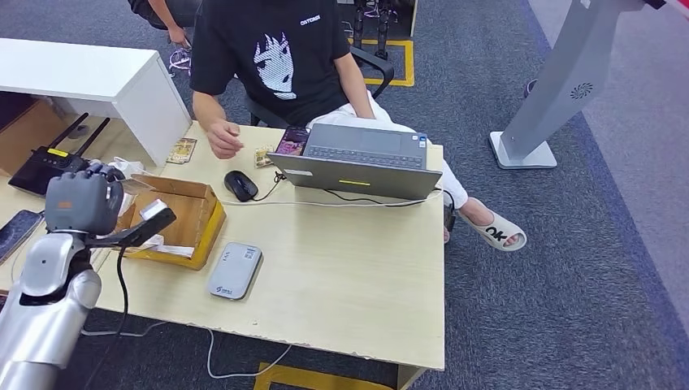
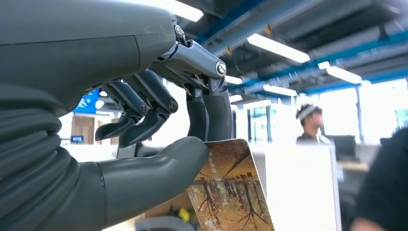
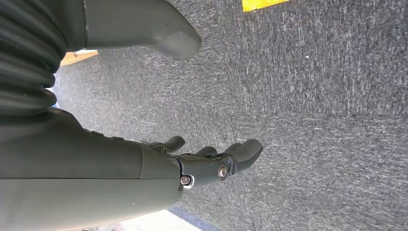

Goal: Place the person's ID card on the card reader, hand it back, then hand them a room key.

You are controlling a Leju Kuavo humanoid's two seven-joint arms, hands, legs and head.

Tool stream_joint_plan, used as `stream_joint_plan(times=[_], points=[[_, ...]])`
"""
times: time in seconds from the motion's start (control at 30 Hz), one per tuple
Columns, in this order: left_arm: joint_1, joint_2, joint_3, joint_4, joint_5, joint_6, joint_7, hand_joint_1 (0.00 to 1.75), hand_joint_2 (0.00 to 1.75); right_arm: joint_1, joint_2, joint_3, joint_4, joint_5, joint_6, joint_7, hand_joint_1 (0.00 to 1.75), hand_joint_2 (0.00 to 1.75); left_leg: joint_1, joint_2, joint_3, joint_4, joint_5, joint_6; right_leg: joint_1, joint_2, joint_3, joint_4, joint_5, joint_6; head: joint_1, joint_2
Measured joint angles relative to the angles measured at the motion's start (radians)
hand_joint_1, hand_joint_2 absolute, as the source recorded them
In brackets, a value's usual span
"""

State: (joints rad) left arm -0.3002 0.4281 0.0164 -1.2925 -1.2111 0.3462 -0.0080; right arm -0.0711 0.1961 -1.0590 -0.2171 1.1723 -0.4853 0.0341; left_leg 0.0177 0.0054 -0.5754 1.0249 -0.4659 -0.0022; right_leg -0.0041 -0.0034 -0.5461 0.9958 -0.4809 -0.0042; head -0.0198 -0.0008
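Note:
My left hand (image 1: 84,201) is raised over the table's left end, beside an open cardboard box (image 1: 192,218). In the left wrist view its thumb and fingers (image 2: 209,115) pinch a card printed with autumn trees (image 2: 230,192). The grey-white card reader (image 1: 234,270) lies flat on the table, to the right of the box. A person in a black T-shirt (image 1: 272,49) sits across the table, one hand (image 1: 223,143) resting on it near small cards (image 1: 182,150). My right hand (image 3: 211,161) hangs over grey carpet, fingers apart and holding nothing.
An open grey laptop (image 1: 361,162) stands at the far side with a black mouse (image 1: 240,185) and a cable beside it. A phone (image 1: 292,140) lies by the laptop. A black router (image 1: 49,166) sits on the lower desk at left.

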Motion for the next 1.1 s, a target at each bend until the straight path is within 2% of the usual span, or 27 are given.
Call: stream_joint_plan(times=[0.27, 0.57, 0.7, 0.87, 1.1], points=[[-0.123, 0.03, 0.006, -0.006, 0.001, -0.024, 0.005, 1.75, 1.75, -0.001, 0.0, 0.0, 0.0, 0.0, -0.001, 0.008, 0.0, 1.75, 0.0, 0.0, 0.0, 0.0, 0.001, 0.0, 0.0, 0.0, 0.0, 0.0, 0.001, 0.0, 0.0, 0.0], [-0.162, 0.03, 0.005, -0.007, -0.004, -0.036, 0.015, 1.75, 1.75, -0.004, 0.0, 0.0, 0.0, 0.005, -0.001, 0.009, 0.0, 1.75, 0.0, 0.001, 0.0, 0.0, 0.001, 0.0, 0.0, 0.001, -0.001, 0.0, 0.001, 0.0, 0.0, 0.0], [-0.162, 0.028, 0.005, -0.008, -0.004, -0.025, 0.016, 0.04, 1.75, -0.004, 0.0, 0.0, 0.0, 0.008, -0.001, 0.008, 0.0, 1.75, 0.0, 0.001, 0.0, 0.0, 0.001, 0.0, 0.0, 0.001, -0.001, 0.0, 0.001, 0.0, 0.0, 0.0], [-0.161, 0.01, 0.003, -0.02, -0.006, 0.027, 0.016, 0.0, 1.75, -0.004, 0.0, 0.0, 0.0, 0.015, 0.0, 0.007, 0.0, 1.75, 0.0, 0.001, 0.0, 0.0, 0.001, 0.0, 0.0, 0.001, -0.001, 0.0, 0.001, 0.0, 0.0, 0.0], [-0.167, -0.023, -0.002, -0.04, 0.014, 0.033, 0.019, 0.0, 1.75, -0.005, 0.0, 0.0, 0.0, 0.012, 0.004, 0.01, 0.0, 1.75, 0.0, 0.001, 0.0, 0.0, 0.001, 0.0, 0.0, 0.002, -0.001, 0.0, 0.001, 0.0, 0.0, 0.0]])
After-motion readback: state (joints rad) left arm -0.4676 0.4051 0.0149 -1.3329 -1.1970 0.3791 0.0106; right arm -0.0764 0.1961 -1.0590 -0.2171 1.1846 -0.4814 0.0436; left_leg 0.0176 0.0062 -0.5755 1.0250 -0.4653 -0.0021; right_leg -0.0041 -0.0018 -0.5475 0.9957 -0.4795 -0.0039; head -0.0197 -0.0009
